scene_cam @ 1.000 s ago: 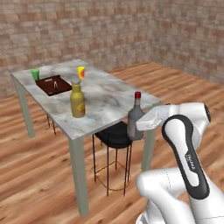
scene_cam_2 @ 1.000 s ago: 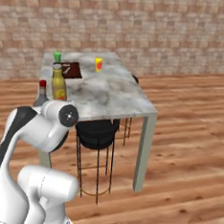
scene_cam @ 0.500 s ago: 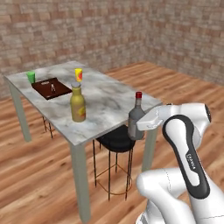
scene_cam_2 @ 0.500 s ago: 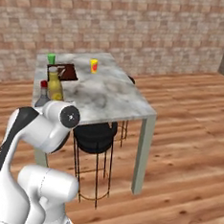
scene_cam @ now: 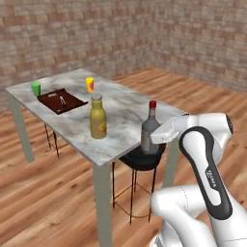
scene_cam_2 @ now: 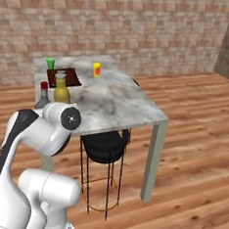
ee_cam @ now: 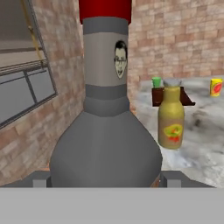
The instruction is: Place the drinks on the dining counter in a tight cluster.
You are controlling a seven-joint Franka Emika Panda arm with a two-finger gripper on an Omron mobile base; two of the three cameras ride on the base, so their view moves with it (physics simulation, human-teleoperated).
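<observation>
The gripper (ee_cam: 105, 180) holds the dark grey bottle (ee_cam: 105, 131) at its broad base, jaws wide. It looks rigid, smooth and bottom-heavy, so a low grip suits; the yellow bottle (ee_cam: 171, 114) stands near it on the dining counter (scene_cam: 123, 108).

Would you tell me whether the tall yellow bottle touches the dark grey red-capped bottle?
Apart. The left base view shows bare marble between the yellow bottle and the grey bottle.

You had one marble-topped table (scene_cam: 126, 108) with thin grey-green legs. On it you could count one bottle: a tall yellow bottle with a grey cap (scene_cam: 98, 117). The gripper held one dark grey bottle with a red cap (scene_cam: 149, 131). There were two small cups, one green (scene_cam: 35, 89) and one yellow (scene_cam: 89, 84), and one dark brown tray (scene_cam: 61, 100). Two black round-seated wire stools (scene_cam: 136, 160) stood under the table.
</observation>
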